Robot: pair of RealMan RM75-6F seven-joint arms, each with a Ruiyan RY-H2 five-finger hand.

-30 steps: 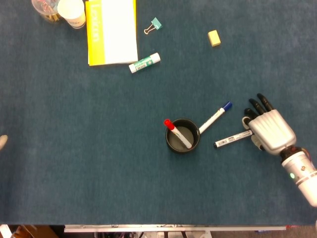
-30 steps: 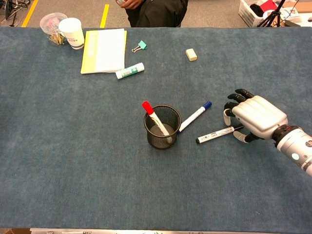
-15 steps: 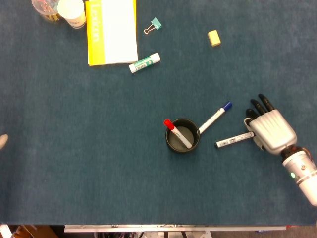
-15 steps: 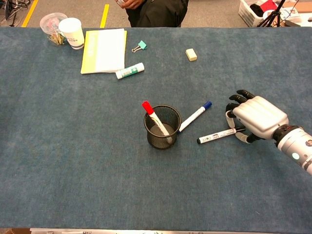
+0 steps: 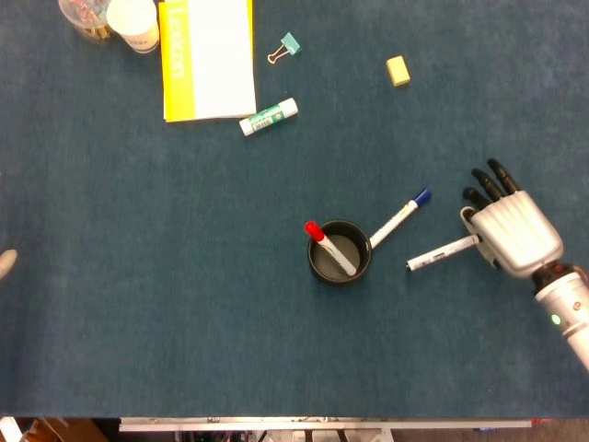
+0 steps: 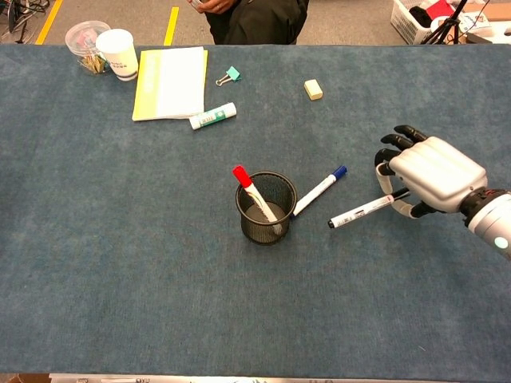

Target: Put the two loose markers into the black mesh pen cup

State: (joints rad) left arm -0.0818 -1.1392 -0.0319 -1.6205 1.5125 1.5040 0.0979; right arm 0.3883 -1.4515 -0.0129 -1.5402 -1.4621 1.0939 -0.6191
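The black mesh pen cup (image 5: 365,265) (image 6: 268,228) stands mid-table with a red-capped marker (image 5: 328,247) (image 6: 253,191) leaning inside it. A blue-capped marker (image 5: 398,219) (image 6: 318,191) lies on the cloth, its near end touching the cup's right side. My right hand (image 5: 513,230) (image 6: 436,175) pinches the right end of a white black-tipped marker (image 5: 442,253) (image 6: 363,211), whose free end points toward the cup. Only a fingertip of my left hand is in the head view.
At the back left lie a yellow notebook (image 5: 207,57), a glue stick (image 5: 269,116), a binder clip (image 5: 287,45), a paper cup (image 5: 132,20) and a clear jar (image 5: 81,14). A yellow eraser (image 5: 398,70) sits back right. My left fingertip pokes in at the left edge.
My right hand has closed on the white marker's end and drawn it right and slightly up, away from the cup. The blue marker and the cup have not moved.
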